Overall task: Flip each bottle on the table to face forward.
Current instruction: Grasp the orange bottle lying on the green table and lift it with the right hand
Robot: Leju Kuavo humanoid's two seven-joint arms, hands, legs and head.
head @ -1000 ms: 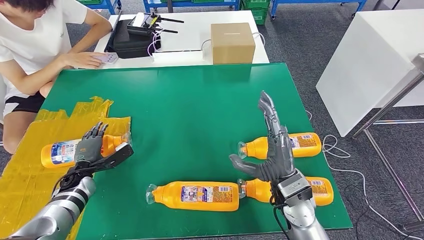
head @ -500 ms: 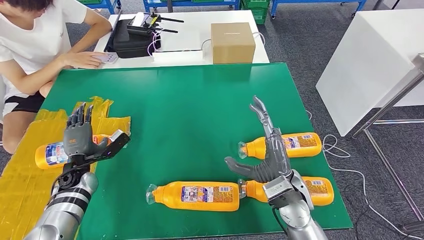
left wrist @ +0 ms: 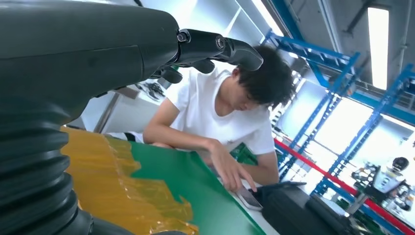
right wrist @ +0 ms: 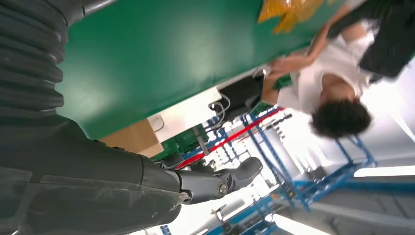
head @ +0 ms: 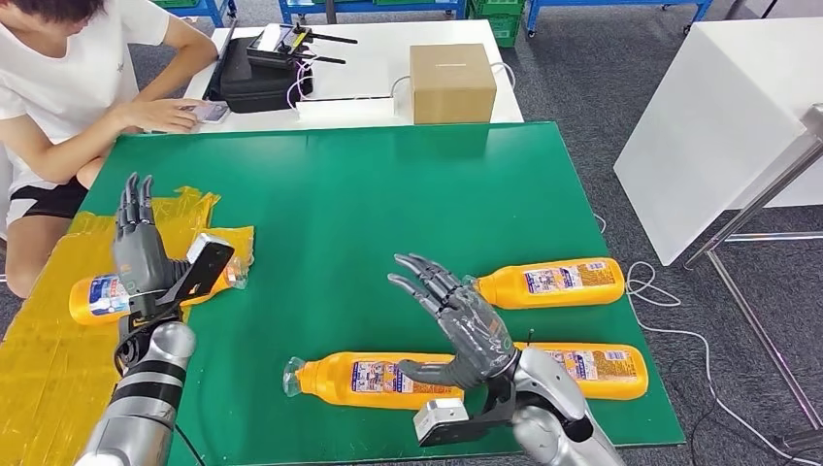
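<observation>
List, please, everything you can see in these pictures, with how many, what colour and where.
bottles: four, orange with labels, lying on their sides; three on the green mat's right half, one on the yellow sheet at left
green mat: one, covering the near table
yellow sheet: one, crinkled, at the mat's left edge
cardboard box: one, brown, on the white table behind the mat
black case: one, on the white table, left of the box
person: one, white shirt, seated at far left, a hand on a phone
left hand: grey, fingers apart, raised above the left bottle
right hand: grey, fingers spread, above the near bottles
</observation>
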